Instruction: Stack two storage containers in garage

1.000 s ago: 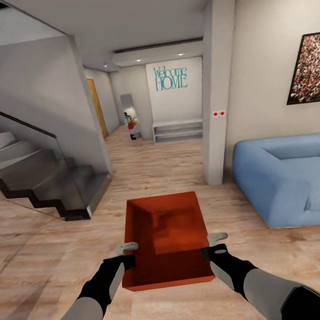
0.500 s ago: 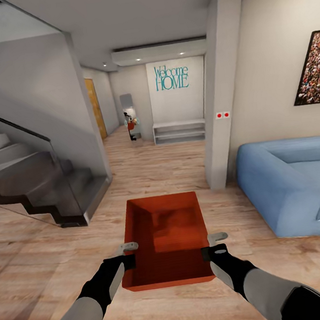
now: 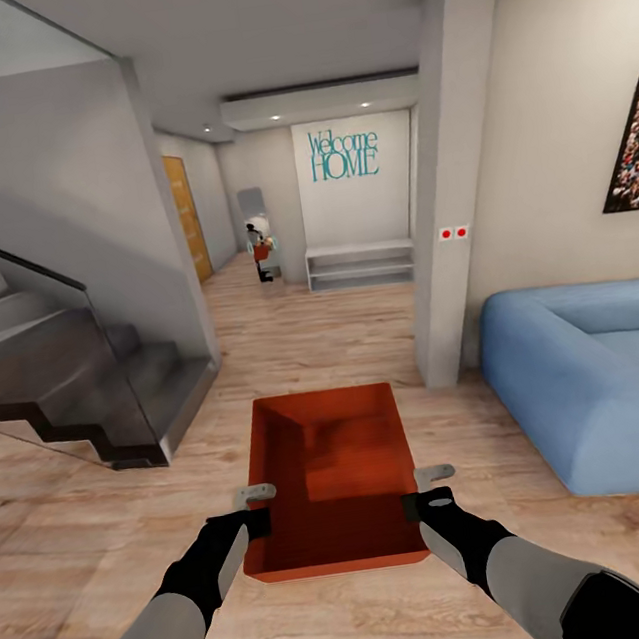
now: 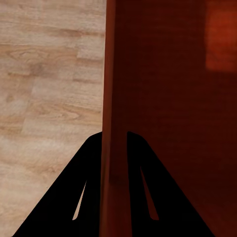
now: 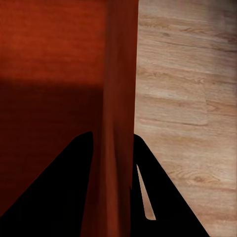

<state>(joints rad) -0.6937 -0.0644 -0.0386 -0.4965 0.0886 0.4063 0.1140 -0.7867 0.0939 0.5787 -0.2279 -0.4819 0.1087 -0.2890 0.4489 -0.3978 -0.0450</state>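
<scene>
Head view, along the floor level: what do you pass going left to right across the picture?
Staircase → storage container held between the left gripper and the right gripper → white pillar → blue sofa.

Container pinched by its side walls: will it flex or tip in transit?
Container walls look thin, so some flex seems likely. Left gripper and right gripper grip near the robot-side end, so the far end may sag. Empty, probably light.

I have one container (image 3: 331, 479) held level out front above the plank floor: an orange-red, topless rectangular box with thin plain walls, empty, its long axis pointing away from me. My grippers pinch its left and right side walls.
</scene>
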